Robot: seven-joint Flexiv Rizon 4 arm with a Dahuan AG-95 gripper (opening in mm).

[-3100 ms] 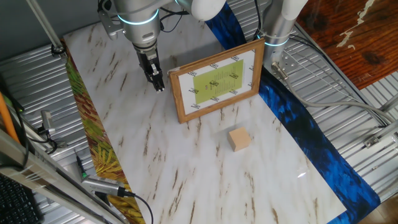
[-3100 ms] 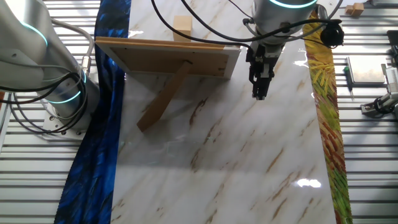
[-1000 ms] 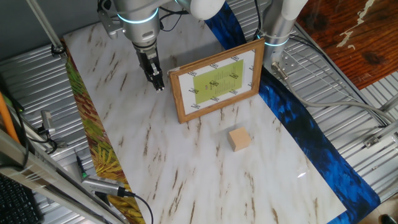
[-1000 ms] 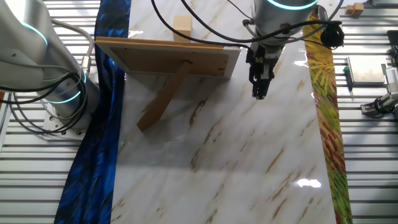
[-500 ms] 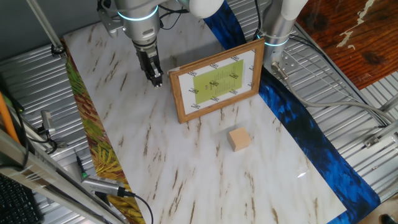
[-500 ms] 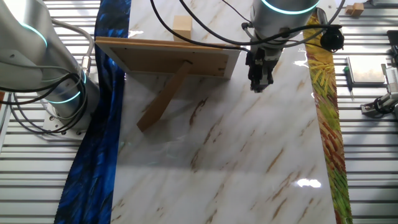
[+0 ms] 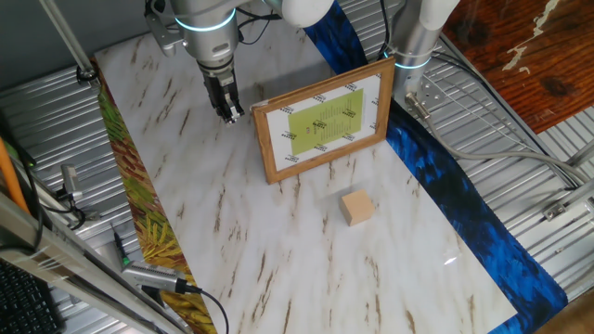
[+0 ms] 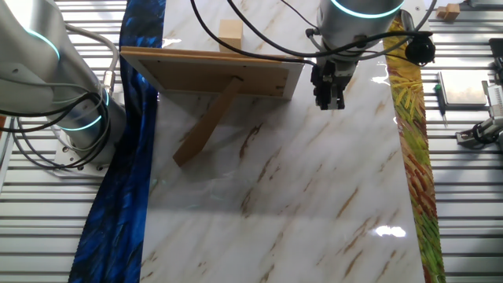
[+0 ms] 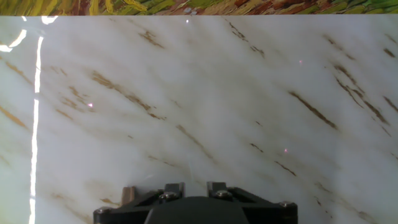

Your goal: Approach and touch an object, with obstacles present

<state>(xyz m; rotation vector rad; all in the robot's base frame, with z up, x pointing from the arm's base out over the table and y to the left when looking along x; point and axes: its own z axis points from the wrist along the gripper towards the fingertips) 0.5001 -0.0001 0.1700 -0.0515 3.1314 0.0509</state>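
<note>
One gripper (image 7: 228, 115) hangs, fingers pressed together and empty, beside the picture (image 7: 322, 121); the cube (image 7: 356, 207) sits well apart

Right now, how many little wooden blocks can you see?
2. One cube sits on the marble table in front of the picture. Another small block lies off the table, on the metal surface at the far edge. More could hide behind things.
</note>
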